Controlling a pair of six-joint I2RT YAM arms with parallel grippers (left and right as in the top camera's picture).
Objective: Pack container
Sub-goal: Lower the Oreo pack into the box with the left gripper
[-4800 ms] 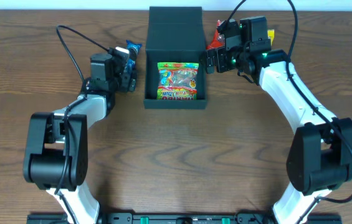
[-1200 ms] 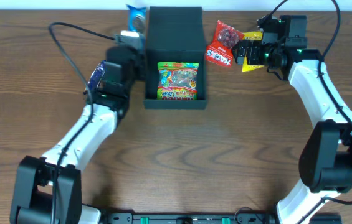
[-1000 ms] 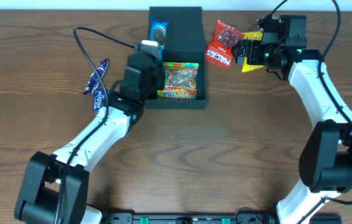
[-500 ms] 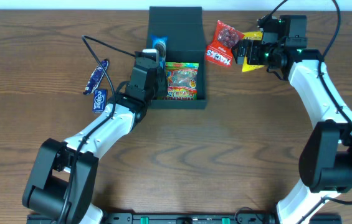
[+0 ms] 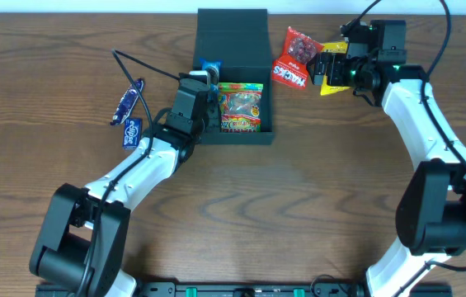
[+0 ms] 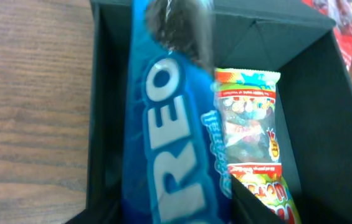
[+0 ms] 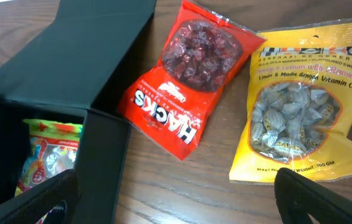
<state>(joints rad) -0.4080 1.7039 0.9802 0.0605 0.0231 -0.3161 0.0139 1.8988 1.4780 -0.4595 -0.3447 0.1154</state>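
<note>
The container (image 5: 233, 33) is a dark box with its lid flipped open toward the back. A colourful gummy packet (image 5: 241, 107) lies in its right half. My left gripper (image 5: 204, 82) is shut on a blue Oreo packet (image 5: 209, 68) and holds it inside the box's left half. In the left wrist view the Oreo packet (image 6: 169, 143) runs lengthwise beside the gummy packet (image 6: 250, 130), between the box walls (image 6: 325, 93). My right gripper (image 5: 322, 66) is open and empty, above the table near a red Hacks packet (image 7: 185, 81) and a yellow candy packet (image 7: 300, 106).
A long blue stick packet (image 5: 127, 101) and a small blue packet (image 5: 131, 132) lie on the wooden table left of the box. The red packet (image 5: 292, 58) and the yellow packet (image 5: 333, 73) lie to the right of the lid.
My left arm carried the Oreo packet from the box's back left corner over the rim and down into the left half. The right arm has stayed still over the last second.
</note>
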